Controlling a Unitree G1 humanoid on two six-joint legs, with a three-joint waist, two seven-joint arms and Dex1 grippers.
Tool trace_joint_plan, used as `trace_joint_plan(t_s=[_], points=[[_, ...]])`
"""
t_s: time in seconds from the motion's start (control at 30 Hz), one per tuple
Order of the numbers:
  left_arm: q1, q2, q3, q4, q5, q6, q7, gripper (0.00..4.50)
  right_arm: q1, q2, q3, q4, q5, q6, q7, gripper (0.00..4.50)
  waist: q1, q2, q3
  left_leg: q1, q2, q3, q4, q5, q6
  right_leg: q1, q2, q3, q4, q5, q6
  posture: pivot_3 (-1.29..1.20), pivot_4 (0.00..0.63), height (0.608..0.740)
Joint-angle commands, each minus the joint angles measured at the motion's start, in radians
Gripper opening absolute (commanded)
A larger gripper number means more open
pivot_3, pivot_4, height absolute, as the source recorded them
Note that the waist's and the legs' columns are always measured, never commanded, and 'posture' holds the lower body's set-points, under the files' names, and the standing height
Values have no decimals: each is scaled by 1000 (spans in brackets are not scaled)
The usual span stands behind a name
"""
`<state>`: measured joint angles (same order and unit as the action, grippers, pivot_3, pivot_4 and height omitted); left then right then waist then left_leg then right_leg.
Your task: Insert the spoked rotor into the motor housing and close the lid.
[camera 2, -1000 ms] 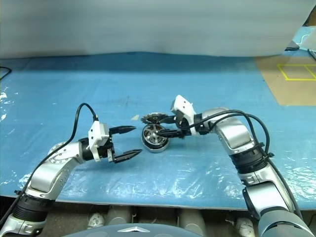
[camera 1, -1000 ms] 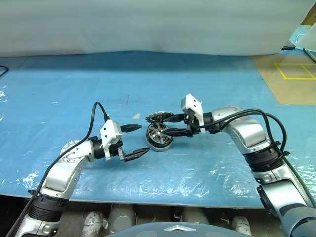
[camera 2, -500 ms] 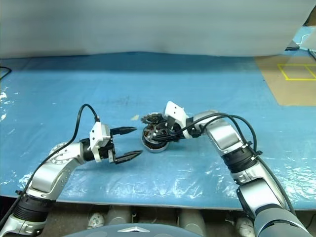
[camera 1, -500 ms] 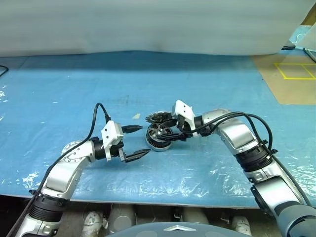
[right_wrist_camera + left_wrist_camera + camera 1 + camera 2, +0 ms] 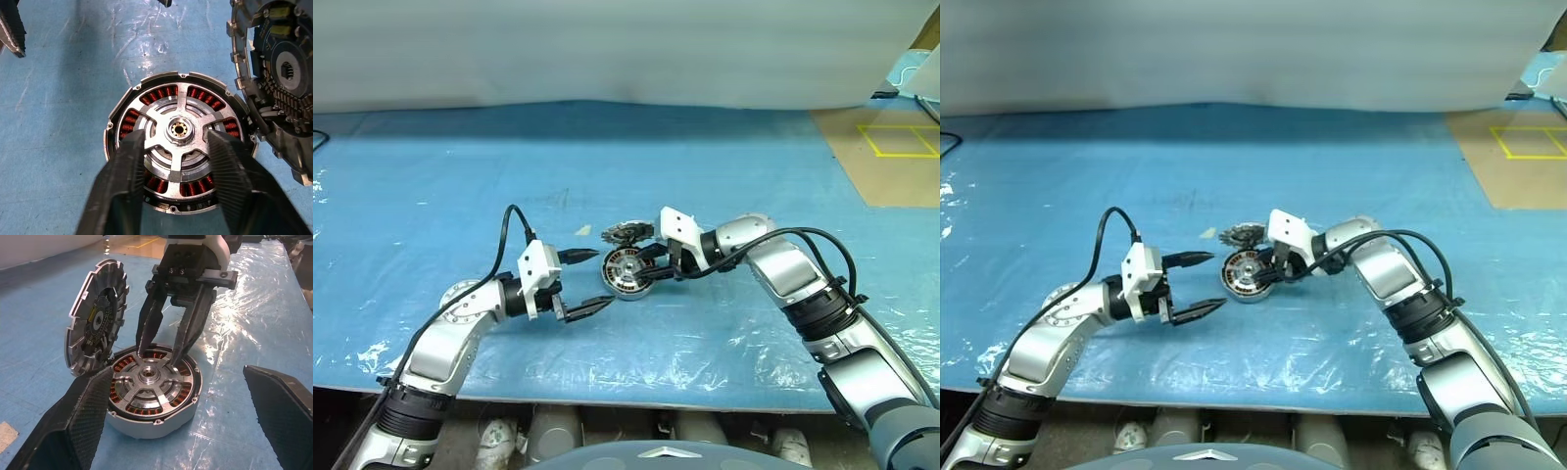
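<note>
The motor housing [image 5: 625,290] lies flat on the blue mat, with copper windings showing in a ring inside it. The spoked rotor [image 5: 183,105] sits in the housing [image 5: 146,423], silver spokes facing up. The lid [image 5: 626,233] stands on edge right behind it, leaning at the housing's rim with its toothed side [image 5: 95,323] towards the rotor. My right gripper [image 5: 642,277] tips down onto the rotor; its fingers [image 5: 129,166] stand narrowly apart, straddling one spoke with a gap on each side. My left gripper [image 5: 597,281] hangs wide open just left of the housing, holding nothing.
A small pale scrap [image 5: 582,232] lies on the mat behind my left gripper. Brown floor with a yellow taped square [image 5: 901,142] is at the far right. A white wall runs along the back, and the mat's front edge is close below my arms.
My right gripper reached further left over the housing, tipped downward onto the rotor, and its fingers drew closer together. The left gripper stayed where it was, open.
</note>
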<state>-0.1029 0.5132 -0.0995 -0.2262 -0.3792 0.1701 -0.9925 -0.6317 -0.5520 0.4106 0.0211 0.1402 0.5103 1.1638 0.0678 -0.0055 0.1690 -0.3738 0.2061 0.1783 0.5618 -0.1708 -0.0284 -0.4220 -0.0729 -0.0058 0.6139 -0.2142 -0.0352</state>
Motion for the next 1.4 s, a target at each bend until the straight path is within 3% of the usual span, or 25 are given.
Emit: trace_joint_plan(t_s=[0.03, 0.13, 0.3, 0.63, 0.93, 1.2, 1.4], points=[[-8, -6, 4, -12, -9, -16, 1, 4500, -38, 27, -76, -13, 74, 50, 4, 1629, 0, 0, 0, 0, 0, 0, 0, 0, 0, 0, 0, 0, 0, 0, 0, 0, 150, 740], [-6, -7, 6, -15, -10, -13, 3, 4500, -27, 37, -83, -14, 74, 48, -10, 1464, 1, 0, 0, 0, 0, 0, 0, 0, 0, 0, 0, 0, 0, 0, 0, 0, 150, 740], [-10, -3, 11, -12, -13, -11, 1, 4500, 15, 72, -51, -17, 67, 35, -30, 15, 1, 0, 0, 0, 0, 0, 0, 0, 0, 0, 0, 0, 0, 0, 0, 0, 150, 740], [-16, 15, 34, -10, -30, 4, -4, 4500, 1, 145, -52, 82, 45, 32, -94, 15, 0, 0, 0, 0, 0, 0, 0, 0, 0, 0, 0, 0, 1, 0, 0, 0, 150, 740], [-40, 9, 78, -19, -87, 66, 18, 4500, 57, 108, -11, 121, -2, -10, -70, 15, 2, 0, 0, 0, 0, 0, 0, 0, 0, 0, 0, 0, 1, 0, 0, 0, 150, 740], [-39, 8, 83, -2, -85, 53, 15, 4500, 83, 63, -192, -99, 196, 145, -54, 15, 2, 0, 0, -2, 0, 0, 0, 0, 0, -1, 0, 0, 0, 0, 0, 0, 150, 740], [-43, 3, 83, 12, -83, 45, 15, 4500, 133, -43, -329, -42, 194, 161, -130, 15, 3, 0, 0, -2, 0, 0, 0, 0, 0, -1, 0, 0, 0, 0, 0, 0, 150, 740]])
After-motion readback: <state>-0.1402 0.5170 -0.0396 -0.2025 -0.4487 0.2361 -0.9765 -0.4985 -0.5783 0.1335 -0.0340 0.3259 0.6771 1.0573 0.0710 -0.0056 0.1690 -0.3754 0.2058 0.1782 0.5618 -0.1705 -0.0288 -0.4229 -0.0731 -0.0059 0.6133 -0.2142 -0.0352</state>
